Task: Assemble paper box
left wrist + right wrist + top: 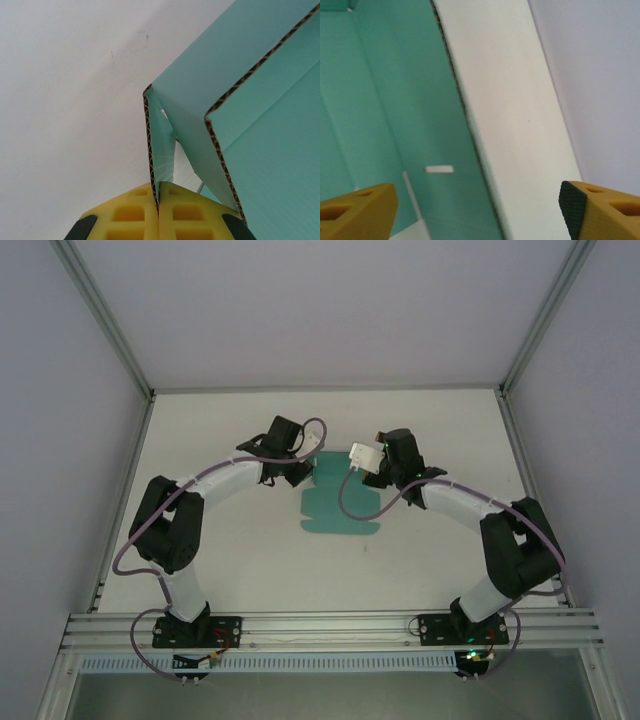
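Observation:
The paper box (340,508) is a teal-green die-cut card sheet lying mid-table between the two arms, with its far part folded up. My left gripper (298,470) sits at the sheet's far left corner. In the left wrist view its yellow fingers (130,215) are pressed together, and my left gripper (158,200) is shut on a raised flap of the paper box (265,150). My right gripper (370,472) hovers at the far right side. In the right wrist view my right gripper (476,215) is open, and the right edge of the paper box (395,100) runs between its fingers.
The white table (220,440) is bounded by grey walls and aluminium frame posts (105,320) at the back corners. A rail (330,625) carries both arm bases at the near edge. Cables loop beside each arm.

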{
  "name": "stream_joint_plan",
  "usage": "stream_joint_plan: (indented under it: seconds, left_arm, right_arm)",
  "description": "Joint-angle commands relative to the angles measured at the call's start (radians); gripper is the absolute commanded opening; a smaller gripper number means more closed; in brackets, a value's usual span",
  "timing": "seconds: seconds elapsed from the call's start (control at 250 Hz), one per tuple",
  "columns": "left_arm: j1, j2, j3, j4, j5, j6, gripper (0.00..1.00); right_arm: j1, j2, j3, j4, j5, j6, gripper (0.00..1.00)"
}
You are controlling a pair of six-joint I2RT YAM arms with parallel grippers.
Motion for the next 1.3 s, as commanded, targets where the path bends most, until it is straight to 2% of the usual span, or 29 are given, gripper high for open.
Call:
stream_joint_plan:
  seconds: [0.0,0.232,0.447,0.531,0.555,0.611,0.703,0.771,0.795,0.807,0.815,0.819,0.831,0.982,1.126,1.206,1.298]
  left_arm:
    - [-0.015,0.009,-0.009,-0.059,-0.031,0.045,0.00]
    - [-0.017,0.029,0.018,-0.072,-0.019,0.043,0.00]
    - [-0.018,0.042,0.037,-0.069,-0.013,0.024,0.00]
    - [-0.015,0.044,0.042,-0.060,-0.013,-0.002,0.01]
    - [-0.013,0.044,0.042,-0.059,-0.010,-0.011,0.07]
    - [-0.004,0.041,0.047,-0.060,-0.010,-0.039,0.27]
    - [0.026,0.035,0.069,-0.103,0.021,-0.080,0.46]
    - [0.055,0.009,0.076,-0.116,0.058,-0.122,0.53]
    - [0.065,-0.004,0.072,-0.116,0.066,-0.139,0.64]
    - [0.069,-0.012,0.071,-0.115,0.070,-0.148,0.76]
    - [0.071,-0.018,0.069,-0.115,0.074,-0.154,0.91]
    - [0.073,-0.021,0.069,-0.115,0.077,-0.157,0.96]
    - [0.078,-0.030,0.065,-0.114,0.081,-0.166,0.99]
    - [0.121,-0.174,-0.024,-0.051,0.100,-0.275,1.00]
    - [0.151,-0.274,-0.059,-0.076,0.063,-0.395,1.00]
    - [0.175,-0.283,-0.049,-0.118,-0.011,-0.457,1.00]
    - [0.224,-0.267,-0.053,-0.124,-0.051,-0.529,1.00]
  right_arm:
    - [-0.002,0.043,0.044,0.009,-0.070,-0.038,0.72]
    - [0.002,0.078,0.065,0.013,-0.088,-0.056,0.42]
    - [0.015,0.062,0.030,0.040,-0.043,-0.083,0.00]
    - [0.032,0.068,-0.027,0.179,0.037,-0.138,0.00]
    - [0.034,0.072,-0.047,0.230,0.056,-0.158,0.00]
    - [0.041,0.080,-0.086,0.358,0.097,-0.188,0.00]
    - [0.039,0.081,-0.066,0.359,0.134,-0.211,0.00]
    - [0.040,0.072,-0.056,0.390,0.139,-0.236,0.00]
    - [0.043,0.066,-0.062,0.404,0.134,-0.251,0.00]
    - [0.045,0.065,-0.065,0.412,0.133,-0.261,0.00]
    - [0.046,0.064,-0.067,0.418,0.133,-0.267,0.00]
    - [0.047,0.064,-0.068,0.422,0.134,-0.270,0.00]
    - [0.050,0.065,-0.072,0.437,0.136,-0.278,0.00]
    - [0.123,0.145,-0.140,0.645,0.253,-0.387,0.00]
    - [0.154,0.218,-0.164,0.647,0.262,-0.377,0.00]
    - [0.155,0.246,-0.170,0.657,0.264,-0.370,0.00]
    - [0.153,0.261,-0.153,0.575,0.246,-0.342,0.00]
